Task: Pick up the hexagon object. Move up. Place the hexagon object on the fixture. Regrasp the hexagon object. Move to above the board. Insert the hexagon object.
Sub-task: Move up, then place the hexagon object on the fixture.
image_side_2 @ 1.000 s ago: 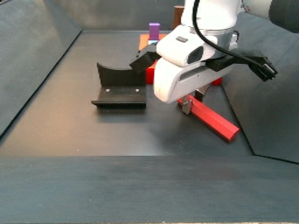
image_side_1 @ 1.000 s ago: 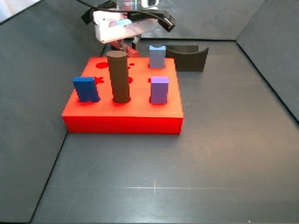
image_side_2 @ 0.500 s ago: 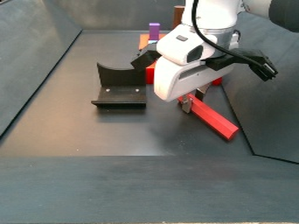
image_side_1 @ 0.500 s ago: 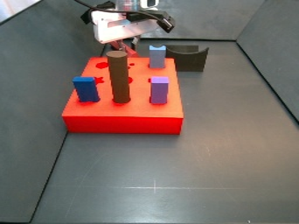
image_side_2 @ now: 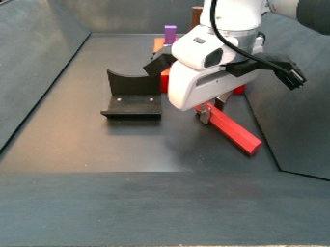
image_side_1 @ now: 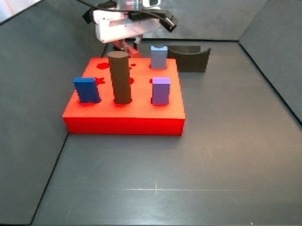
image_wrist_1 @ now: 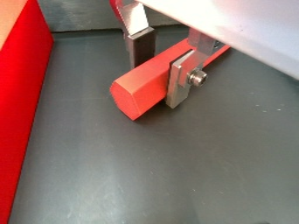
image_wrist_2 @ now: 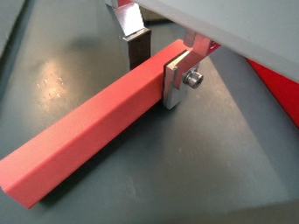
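The hexagon object (image_side_2: 240, 136) is a long salmon-red rod lying flat on the dark floor, and it also shows in both wrist views (image_wrist_1: 146, 83) (image_wrist_2: 87, 131). My gripper (image_side_2: 206, 115) is down at one end of it, fingers on either side. In both wrist views the silver finger with the screw (image_wrist_1: 183, 77) (image_wrist_2: 177, 77) presses one side and the dark pad (image_wrist_1: 139, 51) (image_wrist_2: 138, 51) sits against the other, so the gripper (image_wrist_1: 160, 66) (image_wrist_2: 158, 63) is shut on the rod. The fixture (image_side_2: 130, 96) (image_side_1: 192, 57) stands apart from it. The board (image_side_1: 124, 119) lies beside it.
On the board stand a blue peg (image_side_1: 85, 89), a tall brown cylinder (image_side_1: 120, 78), a purple block (image_side_1: 161, 91) and a grey-blue peg (image_side_1: 158, 56). The board's red edge (image_wrist_1: 17, 105) runs close by the rod. Dark walls (image_side_2: 52, 58) enclose the floor.
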